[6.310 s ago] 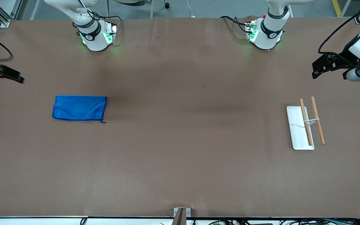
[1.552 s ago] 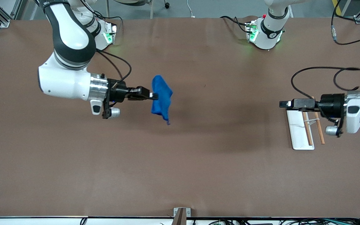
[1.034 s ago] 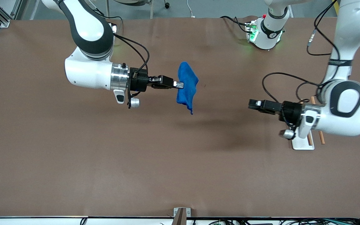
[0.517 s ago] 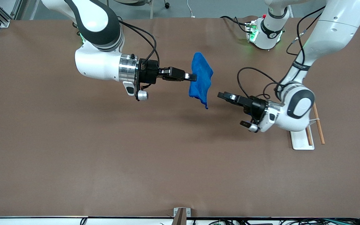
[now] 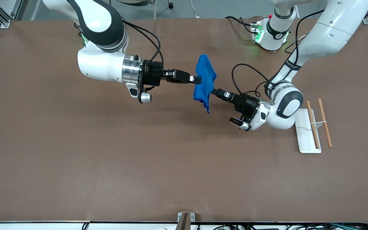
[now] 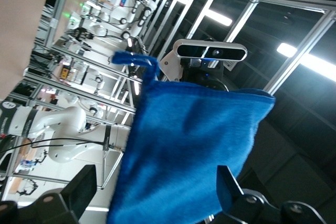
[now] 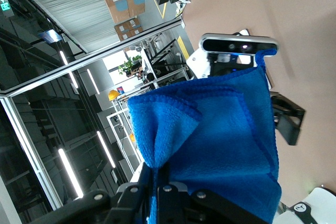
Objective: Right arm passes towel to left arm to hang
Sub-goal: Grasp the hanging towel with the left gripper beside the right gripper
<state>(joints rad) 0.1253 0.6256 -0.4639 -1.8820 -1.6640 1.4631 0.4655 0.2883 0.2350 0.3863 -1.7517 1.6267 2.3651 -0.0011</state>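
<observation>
Towel hangs mid-table, pinched in right gripper at its 9 o'clock edge; left gripper, fingers spread wide, meets it from 4 o'clock.

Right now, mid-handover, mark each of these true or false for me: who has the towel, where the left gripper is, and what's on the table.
1. The right gripper is shut on the towel. True.
2. The towel lies flat on the table. False: it hangs in the air from the right gripper.
3. The left gripper is open, its fingers on either side of the towel. True.
4. The left gripper waits over the white tray. False: it is at the towel, mid-table.
5. Two wooden rods lie at the left arm's end, one across the tray. True.
</observation>
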